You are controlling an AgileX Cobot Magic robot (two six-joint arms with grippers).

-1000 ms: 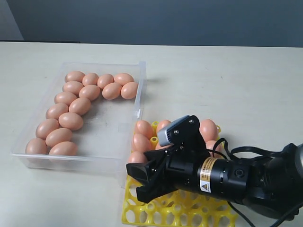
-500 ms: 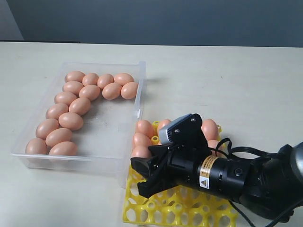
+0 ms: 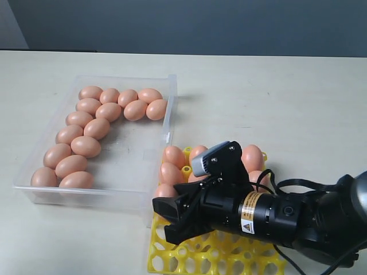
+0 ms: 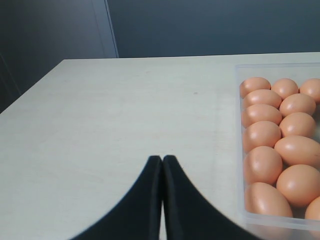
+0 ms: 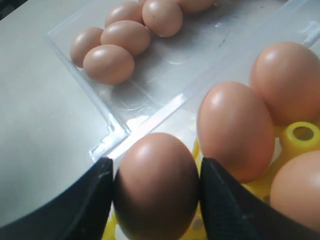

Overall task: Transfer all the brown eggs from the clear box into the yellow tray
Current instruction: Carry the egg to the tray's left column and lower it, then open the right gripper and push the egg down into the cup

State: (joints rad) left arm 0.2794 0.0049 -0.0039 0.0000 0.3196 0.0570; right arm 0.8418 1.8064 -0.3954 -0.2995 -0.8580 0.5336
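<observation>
Several brown eggs (image 3: 86,146) lie along the left and far sides of the clear box (image 3: 170,109). The yellow tray (image 3: 189,259) stands to the right of the box's near corner, with several eggs (image 3: 173,156) in its far cups. My right gripper (image 3: 172,215) is low over the tray's left edge, shut on a brown egg (image 5: 156,185) that is upright between the fingers (image 5: 90,200). My left gripper (image 4: 162,159) is shut and holds nothing, over bare table beside the box wall (image 4: 239,150) and its eggs (image 4: 262,134). It is outside the exterior view.
The pale tabletop (image 3: 275,97) spreads behind and to the right of the tray. My right arm's black body (image 3: 287,220) lies across the tray's near right part, with a black cable (image 3: 269,177) looping over it. A dark wall (image 3: 189,26) runs behind the table.
My right gripper, holding the egg, rose a little to the right, then came back down to the left over the tray's left edge. The eggs in the box have not moved.
</observation>
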